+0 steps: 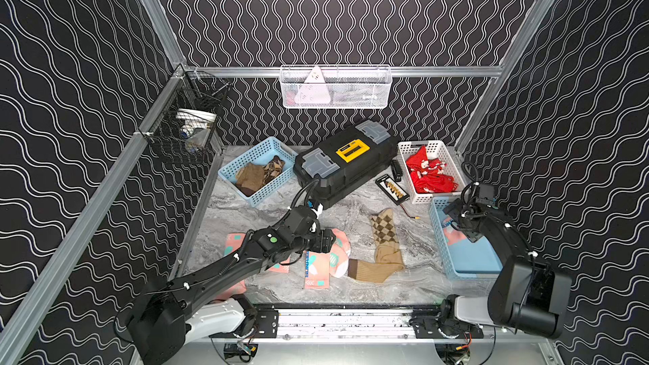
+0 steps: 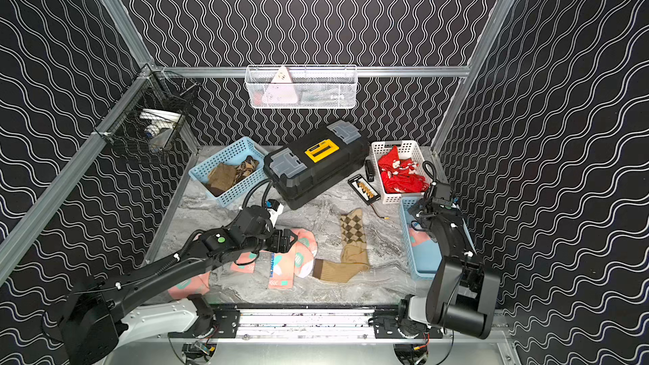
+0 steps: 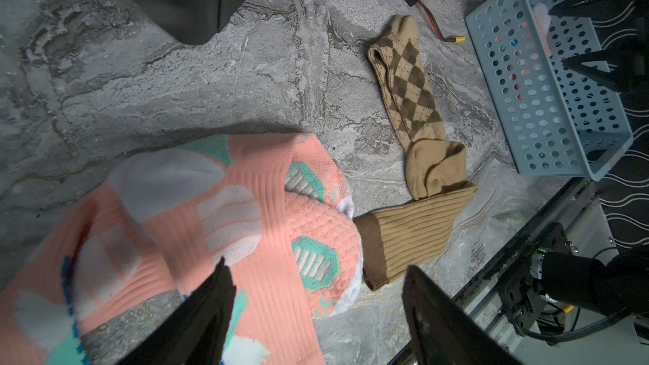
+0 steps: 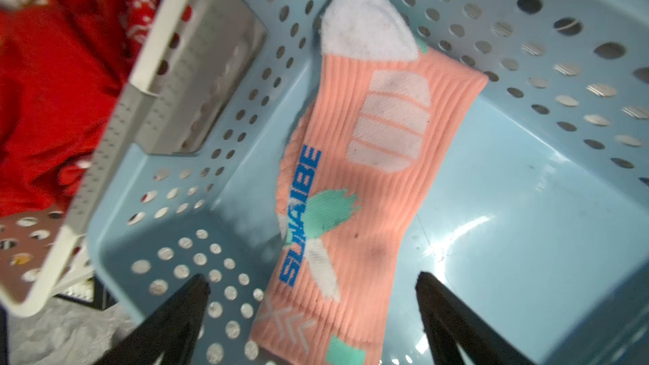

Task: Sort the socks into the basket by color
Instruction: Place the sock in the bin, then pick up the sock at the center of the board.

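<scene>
2 grippers stand with jaws spread wide, and neither holds anything. Our right gripper (image 4: 310,277) hangs inside the light blue perforated plastic basket (image 4: 526,187) at the right side of the grey marble-patterned tabletop (image 1: 281,289). A salmon-pink sock with teal marks and blue lettering (image 4: 368,156) lies loose on the basket floor between the jaws, its white toe leaning up the wall. Our left gripper (image 3: 316,265) hovers just over a heap of several more salmon-pink socks (image 3: 246,226) near the front of the table. We judge that heap the main hazard: the socks overlap, so a pinch could lift 2 at once, or catch 1 thin layer that slips out in transit. A ribbed tan sock with a brown cuff (image 3: 411,237) touches the heap's edge, its foot in tan-brown argyle. A grab too far that way could drag tan fabric into the pink sock's basket, when it belongs with the brown socks in the other light blue basket (image 1: 233,187) at the back left. The right fingertips sit low between light plastic walls, so a sideways exit could hook the rim and shove this basket into the white perforated basket (image 1: 405,170) of red socks (image 1: 432,177) just beside it. If the left arm crosses before the right clears, we risk a collision.
</scene>
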Tool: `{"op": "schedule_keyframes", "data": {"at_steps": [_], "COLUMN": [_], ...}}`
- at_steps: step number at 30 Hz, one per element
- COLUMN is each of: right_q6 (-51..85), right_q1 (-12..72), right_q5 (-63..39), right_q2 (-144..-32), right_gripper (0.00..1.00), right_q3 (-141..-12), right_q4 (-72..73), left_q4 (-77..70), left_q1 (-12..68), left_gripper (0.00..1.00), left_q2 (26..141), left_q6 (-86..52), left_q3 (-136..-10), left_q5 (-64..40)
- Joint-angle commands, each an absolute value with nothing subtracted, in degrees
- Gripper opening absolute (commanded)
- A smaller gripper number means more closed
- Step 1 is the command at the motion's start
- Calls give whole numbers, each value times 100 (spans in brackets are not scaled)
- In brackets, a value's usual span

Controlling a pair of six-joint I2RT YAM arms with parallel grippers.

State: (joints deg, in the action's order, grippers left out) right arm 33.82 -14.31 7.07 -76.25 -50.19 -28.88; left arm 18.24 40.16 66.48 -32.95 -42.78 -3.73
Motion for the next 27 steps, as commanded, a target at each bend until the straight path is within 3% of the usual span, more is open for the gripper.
{"op": "schedule_keyframes", "data": {"at_steps": [1, 8, 9, 10, 18, 27], "right_q6": [3384, 3321, 3305, 3284, 3217, 3139], "right_q1": [-1222, -2, 148, 248, 985, 1072], "right_q5": [536, 514, 438, 335, -46, -289], "right_q2": [-7316, -6841, -6852, -6864, -6839, -6806], "right_gripper": [97, 98, 98, 98, 98, 98], "right_q3": [-5156, -5463, -5522, -5564, -5730, -5694], "right_q4": [-3155, -3416, -3461, -3480, -3556, -3482], "left_q4": [2092, 2141, 2128, 2140, 2115, 1474], "left_q1": [4034, 4151, 4160, 4165, 4192, 4186], "left_gripper": [80, 83, 95, 99, 99, 90], "left_q2": [6783, 7135, 7224, 7307, 7902, 8718], "left_q6": [-3390, -3533, -3533, -3529, -3353, -3120], "left_q3": [-4358, -4342, -4365, -4392, -4690, -4895], "left_q5": [-192, 232, 337, 447, 1504, 1301]}}
